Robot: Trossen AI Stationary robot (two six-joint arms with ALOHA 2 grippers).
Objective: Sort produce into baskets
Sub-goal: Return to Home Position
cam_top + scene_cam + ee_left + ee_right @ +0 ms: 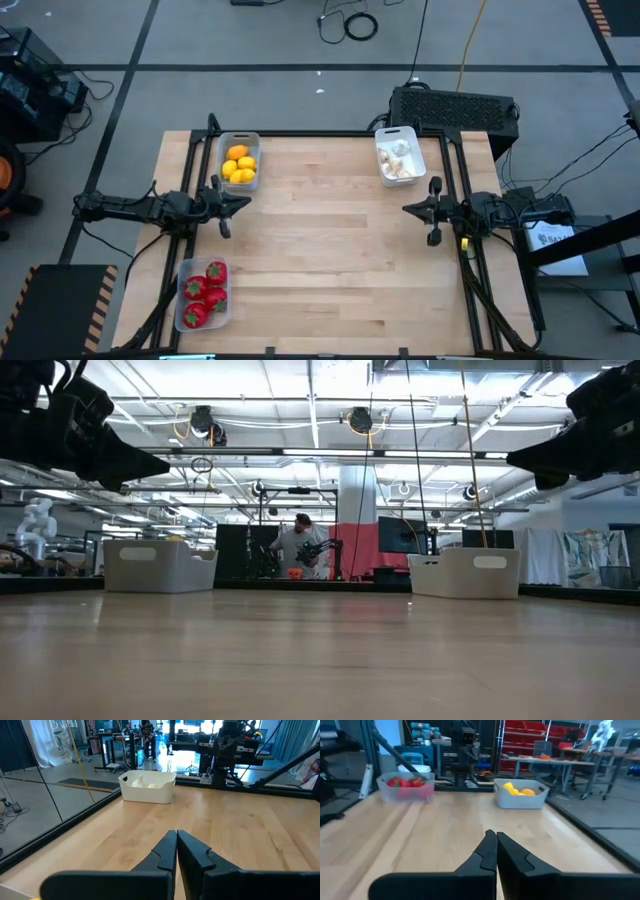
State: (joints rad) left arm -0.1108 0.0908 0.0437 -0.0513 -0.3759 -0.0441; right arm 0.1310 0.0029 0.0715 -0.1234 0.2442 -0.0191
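Sorting looks finished: yellow-orange lemon-like pieces (240,164) in the grey rectangular plastic basket (240,135) at the desk's (330,250) far-left corner, whitish garlic-like bulbs (399,160) in the white rectangular basket (396,130) at the far-right corner, glossy red pieces (204,292) in the clear translucent basket (204,326) at the near-left corner, each long axis running far-to-near. Left gripper (245,203) over the left edge and right gripper (408,208) over the right edge point at each other, fingers (167,851) pressed together, holding nothing; probably parked, since no piece lies loose.

Left gripper (246,203), right gripper (406,209) closed, raised, facing inward.
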